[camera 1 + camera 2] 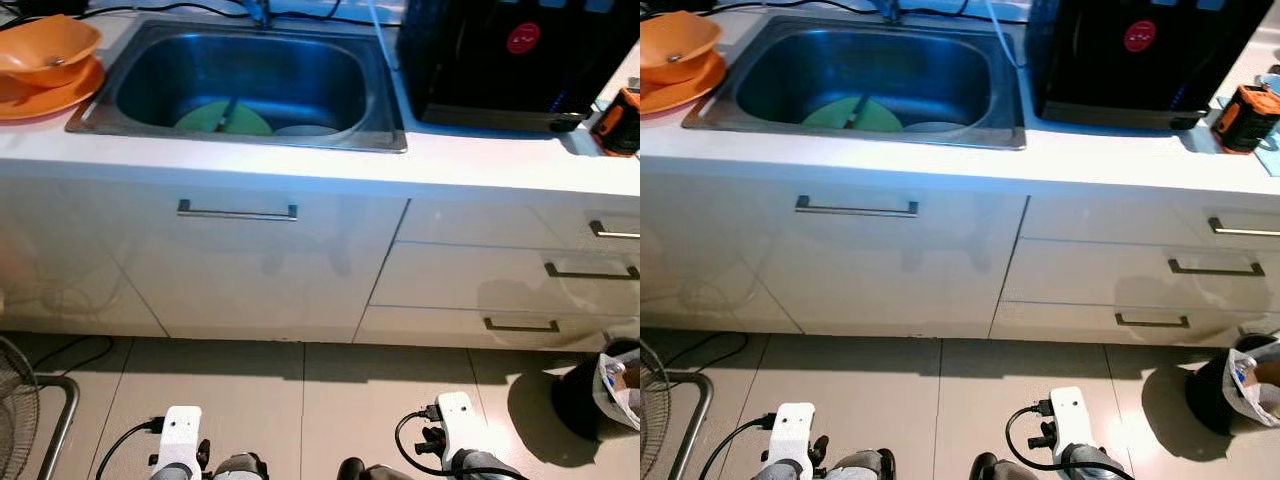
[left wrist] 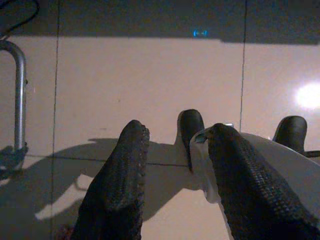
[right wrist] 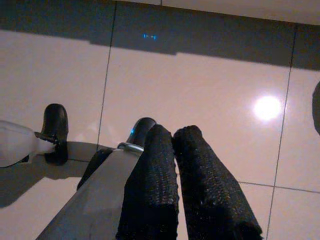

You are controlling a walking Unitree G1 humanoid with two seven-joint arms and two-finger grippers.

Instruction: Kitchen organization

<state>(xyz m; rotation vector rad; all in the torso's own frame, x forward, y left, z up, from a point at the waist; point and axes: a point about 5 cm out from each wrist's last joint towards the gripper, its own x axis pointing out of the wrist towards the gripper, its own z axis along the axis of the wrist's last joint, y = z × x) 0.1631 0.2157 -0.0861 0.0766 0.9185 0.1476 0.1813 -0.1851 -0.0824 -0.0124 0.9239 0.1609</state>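
- White counter (image 1: 300, 160) with steel sink (image 1: 240, 75) set in it; drawers below.
- Black appliance (image 1: 510, 55) on counter, just beside sink.
- Orange bowl (image 1: 45, 50) on orange plate (image 1: 40, 100), other side of sink.
- Green plate (image 1: 222, 118) lying in sink bottom.
- Left gripper (image 2: 172, 175) hangs low over floor tiles (image 2: 125, 75), fingers spread, holding nothing.
- Right gripper (image 3: 175, 175) also low, fingers pressed together, nothing between.

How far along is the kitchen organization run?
Done: nothing visibly put away. A green plate and a white dish lie in the sink; orange dishes sit stacked on the counter left of it. In hand: nothing. The left gripper is open and the right gripper shut, both hanging over the floor. Left: essentially everything.
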